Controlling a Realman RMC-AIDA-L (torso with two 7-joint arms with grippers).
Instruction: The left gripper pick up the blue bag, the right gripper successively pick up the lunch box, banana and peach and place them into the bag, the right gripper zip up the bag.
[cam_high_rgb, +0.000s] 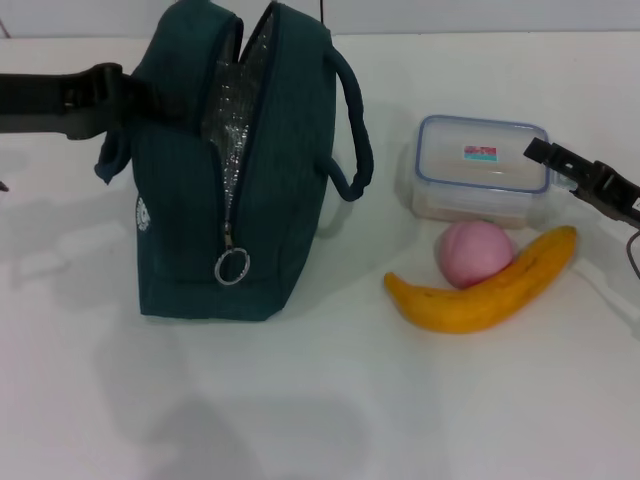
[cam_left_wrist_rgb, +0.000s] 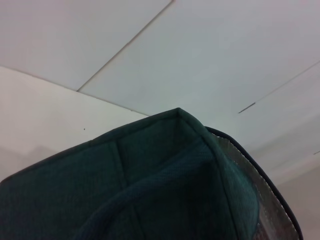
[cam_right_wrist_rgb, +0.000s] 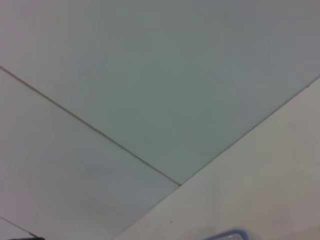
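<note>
The blue bag (cam_high_rgb: 270, 200) stands upright on the white table, its top unzipped so the silver lining shows; the ring pull (cam_high_rgb: 231, 266) hangs on its near end. My left gripper (cam_high_rgb: 122, 100) reaches in from the left and is shut on the bag's upper left side by its handle; the left wrist view shows the bag's fabric (cam_left_wrist_rgb: 150, 190) close up. To the right lie the lunch box (cam_high_rgb: 480, 170), the peach (cam_high_rgb: 475, 250) in front of it, and the banana (cam_high_rgb: 490, 290) curving around the peach. My right gripper (cam_high_rgb: 548, 157) hovers at the lunch box's right corner.
The white table (cam_high_rgb: 320, 420) runs out in front of the bag and the fruit. A white wall stands behind it. The right wrist view catches only the lunch box's blue rim (cam_right_wrist_rgb: 227, 234) at the picture's edge.
</note>
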